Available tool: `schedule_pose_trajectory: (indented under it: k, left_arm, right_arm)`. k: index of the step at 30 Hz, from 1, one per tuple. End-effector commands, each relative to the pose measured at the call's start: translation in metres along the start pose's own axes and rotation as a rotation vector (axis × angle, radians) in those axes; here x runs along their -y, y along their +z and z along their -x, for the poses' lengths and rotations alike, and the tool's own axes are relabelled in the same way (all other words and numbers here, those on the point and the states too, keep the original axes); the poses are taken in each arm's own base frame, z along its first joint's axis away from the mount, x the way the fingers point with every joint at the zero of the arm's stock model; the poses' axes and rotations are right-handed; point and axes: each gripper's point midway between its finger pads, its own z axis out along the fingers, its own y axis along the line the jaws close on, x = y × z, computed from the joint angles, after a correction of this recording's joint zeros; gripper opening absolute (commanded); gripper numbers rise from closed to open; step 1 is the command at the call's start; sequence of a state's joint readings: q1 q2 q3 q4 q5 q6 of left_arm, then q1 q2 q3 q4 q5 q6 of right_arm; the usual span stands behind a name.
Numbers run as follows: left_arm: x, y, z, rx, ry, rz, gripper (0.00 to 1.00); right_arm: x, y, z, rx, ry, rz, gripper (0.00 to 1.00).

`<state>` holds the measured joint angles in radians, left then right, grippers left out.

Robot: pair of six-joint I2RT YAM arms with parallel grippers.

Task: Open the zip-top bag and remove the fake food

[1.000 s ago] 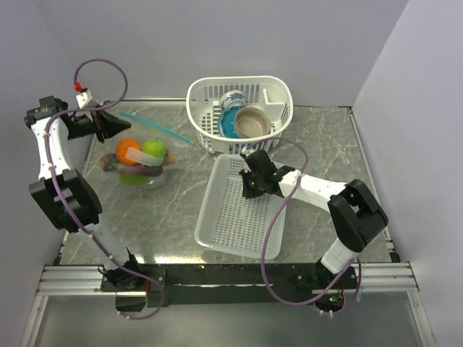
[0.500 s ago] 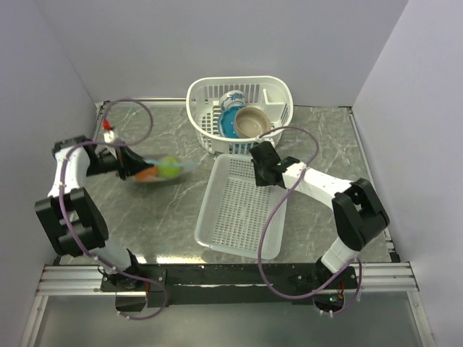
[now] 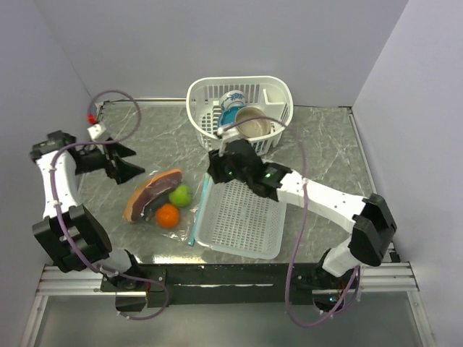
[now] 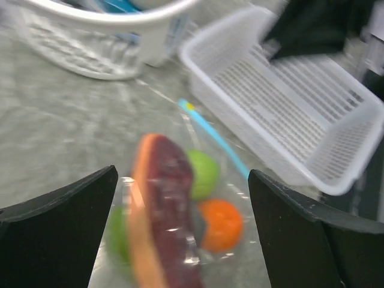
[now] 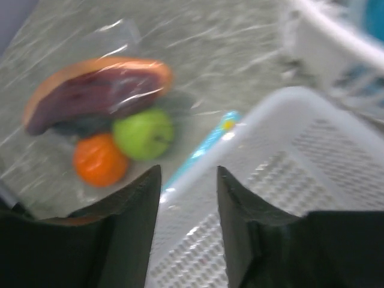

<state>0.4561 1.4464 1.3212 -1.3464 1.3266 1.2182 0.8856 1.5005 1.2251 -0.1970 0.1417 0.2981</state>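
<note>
Dropped zip-top bag (image 3: 163,204) now lies beside mesh tray (image 3: 240,218).

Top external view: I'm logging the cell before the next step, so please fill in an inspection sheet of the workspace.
Surface: grey marbled table top.
Job's things: zip-top bag lying flat, its blue zip strip along the tray's left edge; the fake food looks to be inside.
Clutter: white mesh tray; white basket holding a tan bowl and a blue bowl.
Grippers: left gripper open, empty, apart from the bag; right gripper open, empty, over the tray's far-left corner.
Cables: purple cables, one looping over the tray.
Surroundings: plain pale walls.
</note>
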Motion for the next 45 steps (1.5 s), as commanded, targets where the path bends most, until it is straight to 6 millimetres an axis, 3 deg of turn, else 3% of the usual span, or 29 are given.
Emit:
schedule_pose_trajectory:
  k: [1, 5, 7, 13, 14, 16, 18, 20, 21, 23, 28, 30, 31, 33, 34, 35, 36, 41, 45]
  left_arm:
    - [-0.022, -0.024, 0.01, 0.073, -0.029, 0.078, 0.97]
    - [-0.038, -0.018, -0.037, 0.013, -0.146, 0.057, 0.97]
    - [-0.037, -0.015, -0.064, -0.034, -0.152, 0.044, 0.97]
    - [-0.044, -0.012, -0.113, -0.107, -0.186, 0.03, 0.97]
    - [-0.056, -0.013, -0.119, -0.119, -0.138, 0.061, 0.97]
    - [-0.058, -0.013, -0.129, -0.137, -0.158, 0.094, 0.97]
    - [-0.076, -0.014, -0.137, -0.161, -0.121, 0.157, 0.97]
    - [-0.079, -0.013, -0.148, -0.185, -0.169, 0.198, 0.97]
    - [-0.087, -0.013, -0.146, -0.183, -0.145, 0.212, 0.97]
    - [-0.088, -0.01, -0.145, -0.175, -0.144, 0.188, 0.97]
    - [-0.072, 0.007, -0.143, -0.171, -0.165, 0.098, 1.0]
    - [-0.068, 0.015, -0.146, -0.2, -0.17, 0.084, 0.85]
    - [-0.066, 0.02, -0.147, -0.207, -0.17, 0.068, 0.62]
    - [-0.068, 0.022, -0.142, -0.191, -0.173, 0.058, 0.42]
    - [-0.07, 0.022, -0.141, -0.192, -0.17, 0.06, 0.15]
    - [-0.072, 0.021, -0.139, -0.193, -0.191, 0.067, 0.08]
    - [-0.077, 0.021, -0.136, -0.197, -0.188, 0.073, 0.05]
    - [-0.088, 0.018, -0.129, -0.205, -0.168, 0.109, 0.08]
    - [-0.095, 0.022, -0.123, -0.218, -0.147, 0.138, 0.07]
  right_arm:
    - [-0.061, 0.012, -0.029, -0.077, 0.005, 0.179, 0.45]
    - [-0.088, 0.01, -0.069, -0.173, 0.015, 0.301, 0.4]
    - [-0.096, 0.011, -0.078, -0.18, 0.007, 0.344, 0.4]
    - [-0.09, 0.034, -0.103, -0.258, -0.043, 0.306, 0.36]
    - [-0.088, 0.034, -0.107, -0.271, -0.049, 0.299, 0.35]
    - [-0.083, 0.036, -0.113, -0.287, -0.059, 0.276, 0.34]
    - [-0.073, 0.033, -0.123, -0.32, -0.084, 0.236, 0.32]
    - [-0.057, 0.029, -0.135, -0.355, -0.115, 0.181, 0.31]
    - [-0.053, 0.024, -0.134, -0.351, -0.119, 0.171, 0.31]
    - [-0.042, 0.018, -0.144, -0.364, -0.128, 0.142, 0.3]
    - [-0.039, 0.018, -0.138, -0.358, -0.124, 0.112, 0.31]
    - [-0.035, 0.023, -0.145, -0.383, -0.131, 0.087, 0.3]
    - [-0.037, 0.027, -0.14, -0.377, -0.131, 0.079, 0.3]
    - [-0.034, 0.034, -0.144, -0.393, -0.141, 0.056, 0.3]
    - [-0.033, 0.037, -0.147, -0.397, -0.145, 0.05, 0.3]
    - [-0.031, 0.042, -0.149, -0.398, -0.144, 0.041, 0.3]
    - [-0.032, 0.045, -0.15, -0.396, -0.147, 0.041, 0.3]
    - [-0.035, 0.059, -0.153, -0.361, -0.146, 0.062, 0.31]
    - [-0.04, 0.059, -0.154, -0.334, -0.132, 0.088, 0.35]
